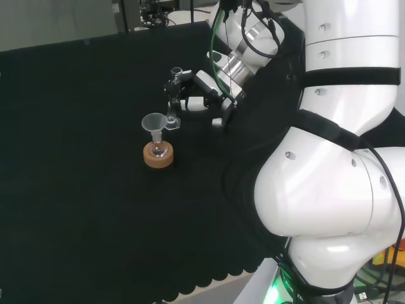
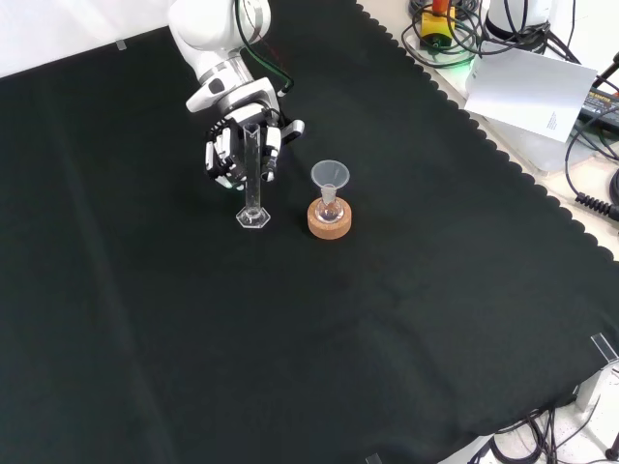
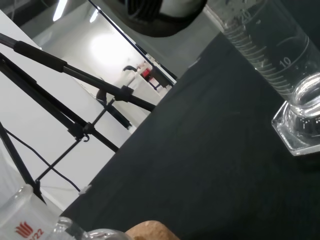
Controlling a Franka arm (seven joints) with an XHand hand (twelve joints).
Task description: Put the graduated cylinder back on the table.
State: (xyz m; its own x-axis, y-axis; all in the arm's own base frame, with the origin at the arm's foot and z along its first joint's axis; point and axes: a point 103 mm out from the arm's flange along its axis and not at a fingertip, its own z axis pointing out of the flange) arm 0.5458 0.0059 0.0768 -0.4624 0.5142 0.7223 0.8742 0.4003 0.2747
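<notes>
A cork ring (image 2: 329, 219) sits on the black cloth (image 2: 290, 338), and a small clear flask (image 2: 330, 206) stands in it with a clear funnel (image 2: 330, 177) resting in its neck. In the head view the same cork ring (image 1: 158, 155) lies near the middle of the cloth, funnel (image 1: 154, 122) above it. Past the cloth's scalloped edge in the front view lie a white sheet (image 2: 527, 92) and tangled black cables (image 2: 455, 29). A black tripod (image 3: 75, 110) stands in the wrist view.

one graduated cylinder (image 2: 252, 174), one funnel (image 2: 330, 175), one flask (image 2: 330, 207), one cork ring (image 2: 330, 221)
</notes>
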